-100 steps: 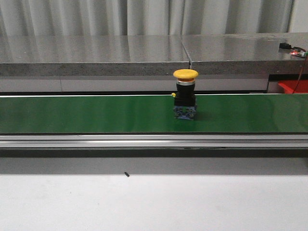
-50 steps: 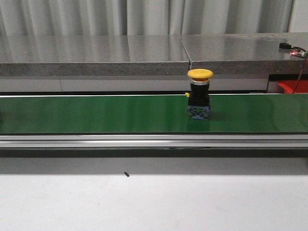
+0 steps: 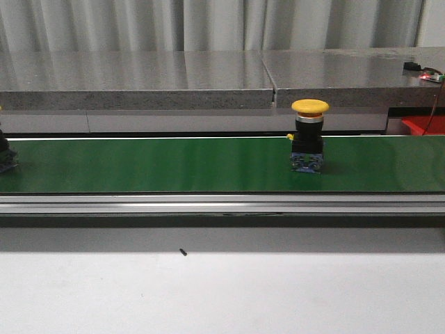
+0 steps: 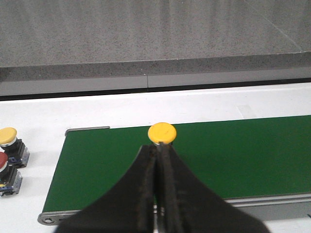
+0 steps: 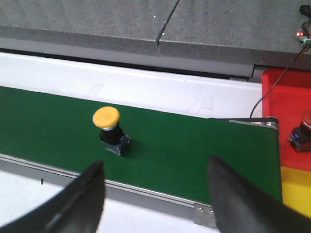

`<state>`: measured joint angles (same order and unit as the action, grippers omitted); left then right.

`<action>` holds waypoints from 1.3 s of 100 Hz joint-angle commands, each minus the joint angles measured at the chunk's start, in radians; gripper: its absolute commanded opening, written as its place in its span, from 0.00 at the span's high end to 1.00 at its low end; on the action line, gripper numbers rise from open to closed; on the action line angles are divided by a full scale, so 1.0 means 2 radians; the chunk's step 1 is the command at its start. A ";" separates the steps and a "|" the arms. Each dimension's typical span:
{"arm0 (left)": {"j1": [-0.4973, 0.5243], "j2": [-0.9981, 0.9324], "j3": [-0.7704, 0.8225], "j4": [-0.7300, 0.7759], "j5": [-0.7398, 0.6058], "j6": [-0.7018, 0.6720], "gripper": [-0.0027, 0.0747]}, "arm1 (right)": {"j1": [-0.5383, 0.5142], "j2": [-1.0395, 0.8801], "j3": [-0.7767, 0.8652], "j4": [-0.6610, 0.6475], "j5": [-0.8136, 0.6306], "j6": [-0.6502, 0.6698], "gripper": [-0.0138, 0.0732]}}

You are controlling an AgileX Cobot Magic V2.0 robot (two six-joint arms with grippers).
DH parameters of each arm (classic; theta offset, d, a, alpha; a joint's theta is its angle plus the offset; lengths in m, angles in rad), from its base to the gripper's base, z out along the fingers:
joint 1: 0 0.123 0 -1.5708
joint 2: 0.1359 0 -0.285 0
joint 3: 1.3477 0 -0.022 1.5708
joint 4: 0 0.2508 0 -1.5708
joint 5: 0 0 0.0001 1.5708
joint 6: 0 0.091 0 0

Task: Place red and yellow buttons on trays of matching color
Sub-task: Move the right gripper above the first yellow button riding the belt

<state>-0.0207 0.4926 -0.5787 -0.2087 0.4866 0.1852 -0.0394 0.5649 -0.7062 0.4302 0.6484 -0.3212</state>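
Observation:
A yellow button (image 3: pixel 309 136) with a black body stands upright on the green belt (image 3: pixel 174 165), right of its middle. It also shows in the right wrist view (image 5: pixel 108 121). My right gripper (image 5: pixel 156 169) is open and empty, above the belt's near edge, with the button beyond its left finger. My left gripper (image 4: pixel 158 151) is shut and empty. A second yellow button (image 4: pixel 162 133) sits on the belt just past its fingertips, and shows cut off at the belt's left end in the front view (image 3: pixel 4 154). A red tray (image 5: pixel 284 111) and a yellow tray (image 5: pixel 297 187) lie past the belt's right end.
A red-capped button (image 5: pixel 302 132) sits on the red tray. A yellow button (image 4: pixel 8 137) and a red button (image 4: pixel 4 167) stand on the white table beside the belt's left end. A grey stone ledge (image 3: pixel 208 76) runs behind the belt. Cables (image 5: pixel 277 85) cross the red tray.
The yellow button has ridden the belt to the right. A second button has come into view at the belt's left end.

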 commanded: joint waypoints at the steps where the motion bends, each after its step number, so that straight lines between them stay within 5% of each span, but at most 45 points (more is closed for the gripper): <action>1: -0.003 0.003 -0.013 -0.005 -0.042 -0.001 0.99 | 0.000 0.003 -0.014 0.019 -0.046 -0.005 0.13; 42: -0.003 0.003 -0.013 -0.005 -0.042 -0.001 0.99 | 0.001 0.176 -0.100 0.019 0.026 -0.010 0.14; 130: -0.003 0.003 -0.013 -0.005 -0.042 -0.001 0.99 | 0.066 0.452 -0.219 0.009 -0.001 -0.022 0.14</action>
<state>-0.0207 0.4926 -0.5787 -0.2087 0.4850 0.1852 0.0893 1.4729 -1.0933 0.4435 0.6913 -0.3474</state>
